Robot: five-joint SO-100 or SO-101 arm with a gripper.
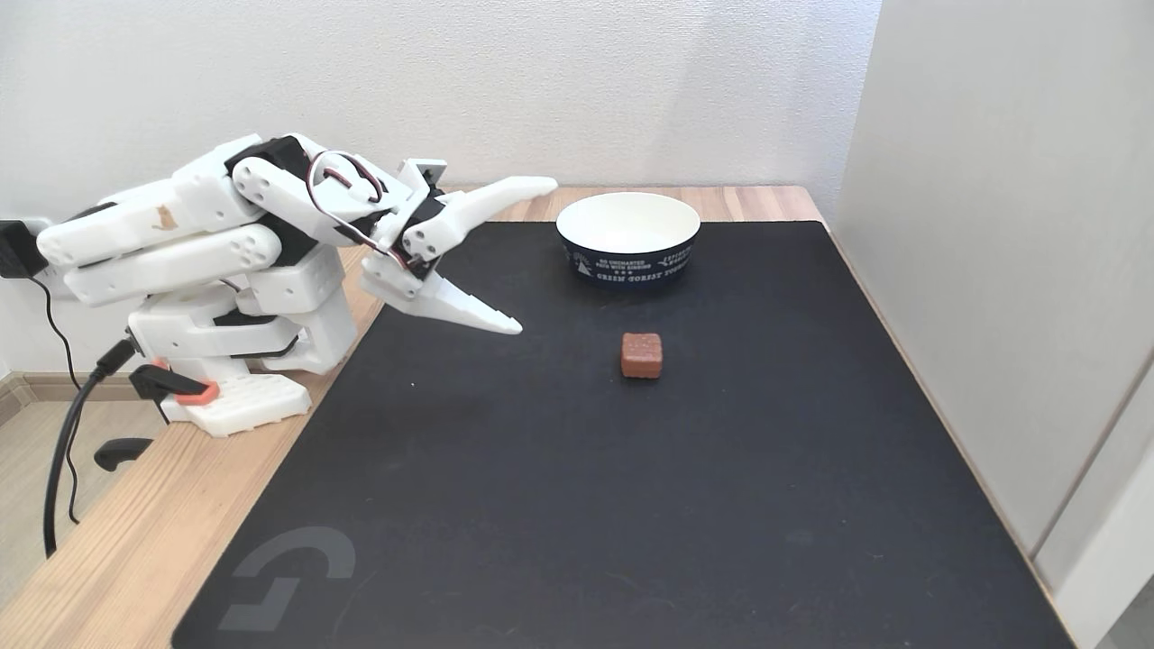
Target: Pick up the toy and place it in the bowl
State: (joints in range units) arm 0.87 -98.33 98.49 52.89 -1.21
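The toy (641,354), a small reddish-brown cube, rests on the black mat (631,505) near its middle. Behind it stands the bowl (628,238), white inside and navy outside with white lettering; nothing lies in it. My white gripper (535,256) hovers above the mat's left part, to the left of both the toy and the bowl. Its fingers are spread wide, one pointing up toward the bowl, the other down toward the mat, with nothing between them.
The arm's base (236,361) is clamped to the wooden table (108,559) at the left, with cables hanging off the edge. A pale wall panel (1001,270) runs along the mat's right side. A white wall stands behind.
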